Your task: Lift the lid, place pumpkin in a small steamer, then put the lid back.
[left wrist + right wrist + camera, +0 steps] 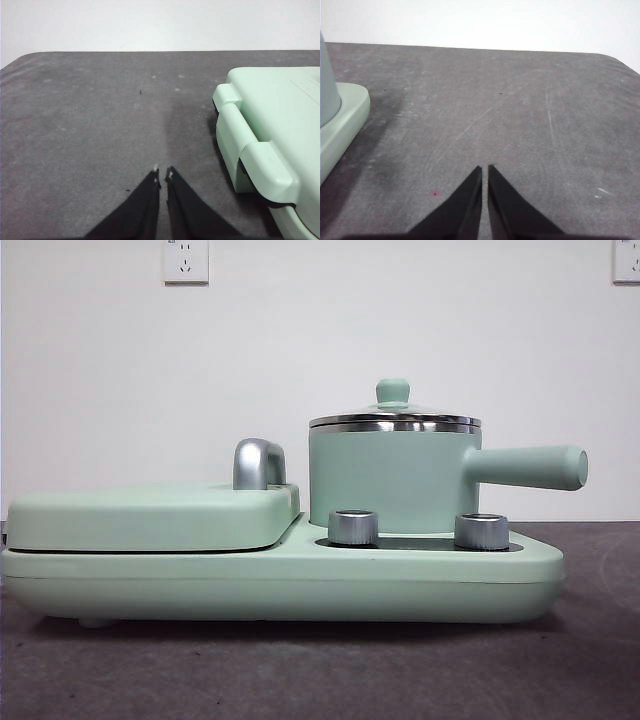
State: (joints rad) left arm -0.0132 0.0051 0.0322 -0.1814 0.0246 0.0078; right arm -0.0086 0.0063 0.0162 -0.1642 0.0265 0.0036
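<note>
the lid (395, 420) sat on the steamer (392, 480), right side of the base (280, 580). both jaws were closed and empty over the desk (520, 110). the right gripper (485, 170) looked nearer. no pumpkin showed.

Matt mint small steamer (390, 480), polished metal-rimmed lid (394, 420), rough grey table (90, 125).

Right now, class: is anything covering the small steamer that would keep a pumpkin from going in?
Yes. The lid sits on the small steamer, closing its mouth. Nothing rests on the lid, and no claw shows near it in the front view. No pumpkin appears in any view.
</note>
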